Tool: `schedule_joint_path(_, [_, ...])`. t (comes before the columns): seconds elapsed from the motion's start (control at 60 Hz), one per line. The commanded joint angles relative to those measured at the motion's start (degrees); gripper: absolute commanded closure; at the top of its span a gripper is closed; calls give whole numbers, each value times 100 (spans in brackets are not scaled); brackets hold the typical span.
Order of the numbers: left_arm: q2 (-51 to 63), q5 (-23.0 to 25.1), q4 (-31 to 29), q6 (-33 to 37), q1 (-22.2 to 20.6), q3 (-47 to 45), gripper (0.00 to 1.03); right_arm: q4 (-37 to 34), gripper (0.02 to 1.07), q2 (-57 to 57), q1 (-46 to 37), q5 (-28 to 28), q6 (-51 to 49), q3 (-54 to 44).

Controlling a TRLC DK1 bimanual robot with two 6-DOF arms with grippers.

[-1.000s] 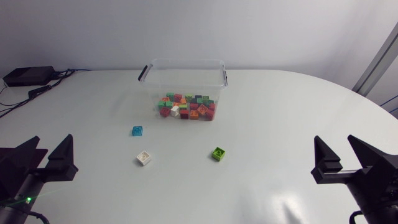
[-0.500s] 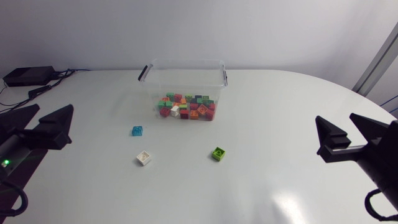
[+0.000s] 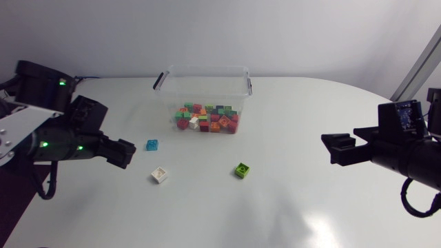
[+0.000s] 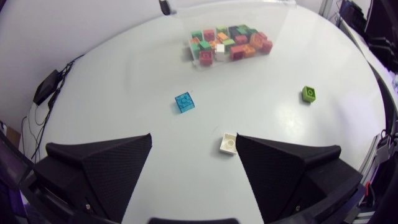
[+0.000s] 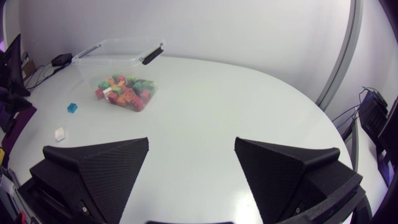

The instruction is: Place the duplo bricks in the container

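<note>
1. The white table (image 3: pixel 289 200) carries everything; the container stands towards its far side, roughly midway across.
2. The left arm (image 3: pixel 41 131) comes in from the left side, well to the left of the container and nearer the front. Its left gripper (image 4: pixel 194 139) points towards the loose bricks with its jaws spread wide apart, closed on nothing.
3. The right arm (image 3: pixel 406 155) comes in from the opposite side, well to the right of the container and also nearer the front. Its right gripper (image 5: pixel 191 142) likewise has its jaws wide apart, and it is far from any brick.
4. The container (image 3: pixel 204 67) is a clear plastic tub with dark handle clips at both ends, sitting upright with its top open.
5. Inside the container a pile of bricks (image 3: pixel 207 118) lies on the bottom: red, green, orange, dark and one white, jumbled together.
6. The green brick (image 3: pixel 242 169) lies on the table in front of the container, a little to the right, well apart from it.
7. The white brick (image 3: pixel 159 175) lies in front of the container to the left, about as far forward as the green one, close ahead of the left gripper but not touching it.
8. The blue brick (image 3: pixel 152 145), translucent, lies between the white brick and the container's left front corner, apart from both.
</note>
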Motion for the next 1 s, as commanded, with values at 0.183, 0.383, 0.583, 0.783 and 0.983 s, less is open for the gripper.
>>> schedule_joint_path(0.183, [2174,153,-886,507,-330,1211,10,-682,7,760,157,7,-567,778])
schedule_joint_path(0.383, [3088,337,-1299,507,-488,1817,14,-770,7,998,912,675,-1868,884])
schedule_joint_path(0.583, [3730,337,-1466,551,-716,2072,17,-1315,7,2237,1000,332,-2097,1358])
schedule_joint_path(0.783, [4020,337,-1466,744,-664,2081,21,-1315,7,2483,1106,-99,-2079,1613])
schedule_joint_path(0.983, [4327,337,-1422,867,-584,2204,32,-1174,7,2914,1387,-125,-2088,1763])
